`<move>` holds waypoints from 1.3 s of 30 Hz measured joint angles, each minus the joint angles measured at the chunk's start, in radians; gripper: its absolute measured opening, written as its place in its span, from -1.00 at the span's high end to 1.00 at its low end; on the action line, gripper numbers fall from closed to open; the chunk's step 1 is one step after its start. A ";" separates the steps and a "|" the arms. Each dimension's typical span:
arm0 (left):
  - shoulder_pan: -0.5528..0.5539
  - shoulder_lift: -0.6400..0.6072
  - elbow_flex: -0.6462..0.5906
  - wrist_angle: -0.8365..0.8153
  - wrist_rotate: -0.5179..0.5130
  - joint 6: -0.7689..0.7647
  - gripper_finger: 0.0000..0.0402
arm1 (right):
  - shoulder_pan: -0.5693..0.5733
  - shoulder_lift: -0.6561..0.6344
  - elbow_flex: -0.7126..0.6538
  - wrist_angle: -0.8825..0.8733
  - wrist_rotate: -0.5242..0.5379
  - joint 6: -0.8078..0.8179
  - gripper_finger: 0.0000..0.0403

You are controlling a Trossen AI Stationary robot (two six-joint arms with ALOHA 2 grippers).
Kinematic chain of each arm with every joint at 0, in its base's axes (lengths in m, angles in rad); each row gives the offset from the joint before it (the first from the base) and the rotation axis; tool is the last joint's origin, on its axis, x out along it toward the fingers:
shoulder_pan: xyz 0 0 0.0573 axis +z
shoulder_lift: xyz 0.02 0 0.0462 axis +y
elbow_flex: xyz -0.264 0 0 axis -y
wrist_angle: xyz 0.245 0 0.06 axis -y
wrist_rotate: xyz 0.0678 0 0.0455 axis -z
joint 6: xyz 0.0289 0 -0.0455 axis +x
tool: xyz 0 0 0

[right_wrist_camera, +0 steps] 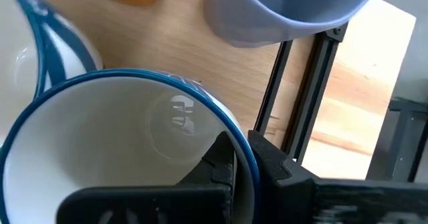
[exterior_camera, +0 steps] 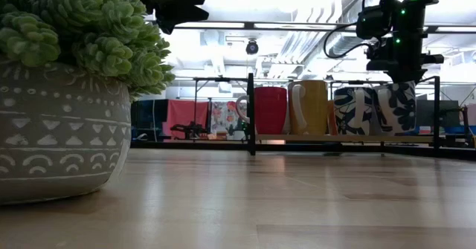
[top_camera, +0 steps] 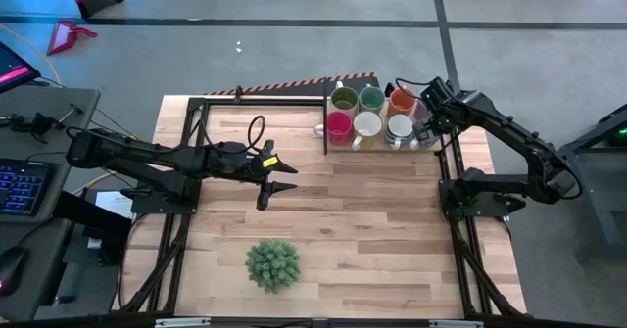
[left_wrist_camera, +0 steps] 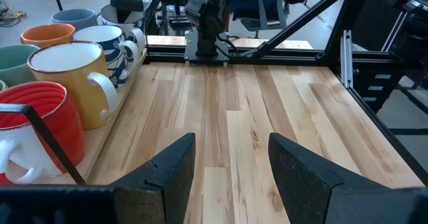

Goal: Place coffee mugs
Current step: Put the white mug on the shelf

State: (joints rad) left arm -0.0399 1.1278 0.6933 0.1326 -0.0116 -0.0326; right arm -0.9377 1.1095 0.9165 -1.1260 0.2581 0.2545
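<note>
Several mugs stand on a wooden tray [top_camera: 328,137] at the table's far edge, right of centre: olive green [top_camera: 343,98], teal [top_camera: 370,98], orange [top_camera: 402,100], red [top_camera: 339,124], white inside [top_camera: 367,124] and blue-rimmed white [top_camera: 399,127]. My right gripper [right_wrist_camera: 242,154] is at the tray's right end, shut on a blue-patterned white mug [exterior_camera: 398,108]; a blue-grey mug [right_wrist_camera: 287,3] stands just beyond it. My left gripper [top_camera: 279,176] hovers open over the table's middle, left of the tray, touching nothing. My right gripper holds the blue-patterned mug by its rim [right_wrist_camera: 231,127], one finger [right_wrist_camera: 217,160] inside the cup and one [right_wrist_camera: 274,160] outside its wall. It comes from above, pointing down. The mug is upright; whether its base is on the tray, I cannot tell.
A spiky green potted plant [top_camera: 272,264] stands near the table's near edge, left of centre. A black frame rail [top_camera: 451,152] runs along the table's right side beside the tray. Bare wood lies between the plant and the tray.
</note>
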 joint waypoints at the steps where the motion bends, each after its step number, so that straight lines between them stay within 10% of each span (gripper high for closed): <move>1: 0.000 0.000 0.000 0.000 0.000 0.000 0.11 | 0.000 0.000 0.000 0.000 0.002 0.016 1.00; 39: 0.000 0.000 0.000 0.000 0.000 -0.008 0.11 | 0.002 -0.005 -0.057 0.056 0.009 0.054 1.00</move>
State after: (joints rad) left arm -0.0400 1.1278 0.6933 0.1327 -0.0117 -0.0408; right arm -0.9352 1.1042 0.8597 -1.0702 0.2673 0.3088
